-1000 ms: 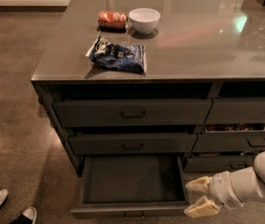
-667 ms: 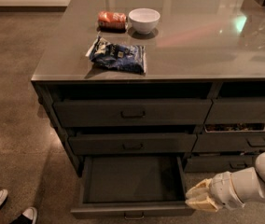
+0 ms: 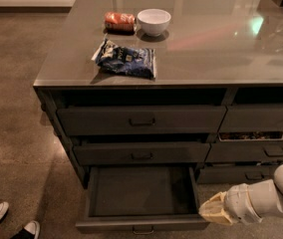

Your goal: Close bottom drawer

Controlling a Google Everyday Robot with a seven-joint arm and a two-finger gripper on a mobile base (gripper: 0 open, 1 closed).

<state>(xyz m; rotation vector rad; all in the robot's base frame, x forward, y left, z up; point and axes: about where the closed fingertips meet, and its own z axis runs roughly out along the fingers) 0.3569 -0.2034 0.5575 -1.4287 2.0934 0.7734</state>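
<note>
The bottom drawer [image 3: 141, 225] is the lowest of the wide three-drawer stack and stands pulled far out, showing a plain dark empty interior [image 3: 140, 190]. Its slim front panel carries a small pull handle [image 3: 142, 230] at the lower edge of the view. My gripper [image 3: 212, 211], with cream-coloured fingers on a white arm, is at the drawer's right front corner, just outside its right side wall. The fingers look pressed together.
The two taller wide drawers [image 3: 141, 119] above are pushed in. Narrower drawers [image 3: 261, 153] stand to the right, one slightly open. On the counter [image 3: 211, 39] lie a blue snack bag [image 3: 126, 59], a white bowl [image 3: 154, 21] and a red packet [image 3: 119, 20]. Someone's shoes [image 3: 17, 223] are at lower left.
My gripper's fingers have come together and the arm has shifted slightly lower at the drawer's right front corner. The drawer stands as far out as before.
</note>
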